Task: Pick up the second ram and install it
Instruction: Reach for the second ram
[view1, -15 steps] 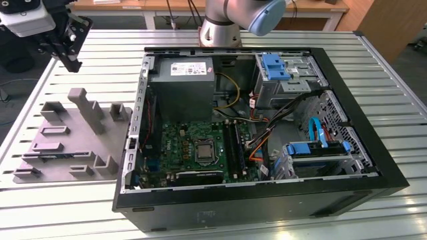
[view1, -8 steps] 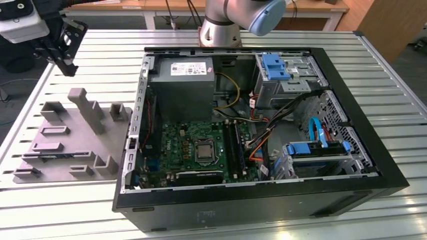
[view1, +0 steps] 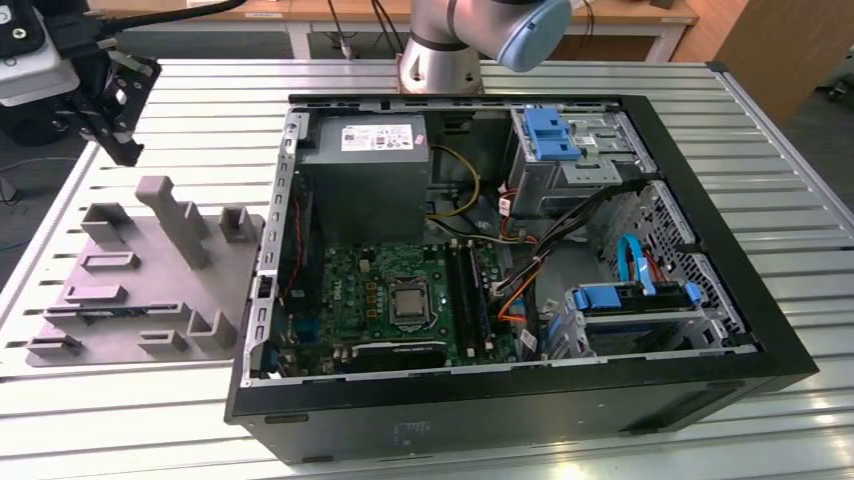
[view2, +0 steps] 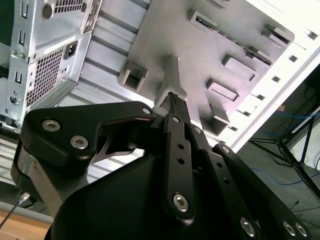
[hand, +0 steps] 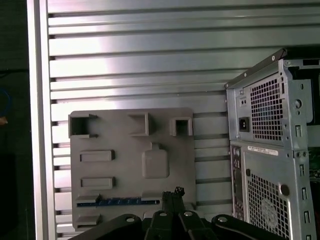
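- The arm's black end effector (view1: 130, 152) hangs in the upper left of the exterior view, raised off the slatted metal surface (view1: 187, 90) and clear of the grey tray (view1: 147, 270).
- In both wrist views its fingers are clenched tip to tip with nothing between them (view2: 173, 97) (hand: 172, 191).
- The second ram (hand: 119, 201) (a thin blue stick) stands on its long edge between slotted holders of the tray (hand: 120, 170). In the first wrist view the closed fingertips appear just beside one end of it, though not touching.
- In the exterior view the same stick (view1: 114, 313) shows as a dark strip toward the tray's lower left, well apart from the end effector.
- Upright grey posts stand along the tray's far edge in the exterior view.
- An open computer case (view1: 534, 395) fills the middle and right of the exterior view, just beside the tray, with its green motherboard (view1: 360, 290) exposed.
- The arm's base (view1: 441, 60) stands at top centre, behind the case.
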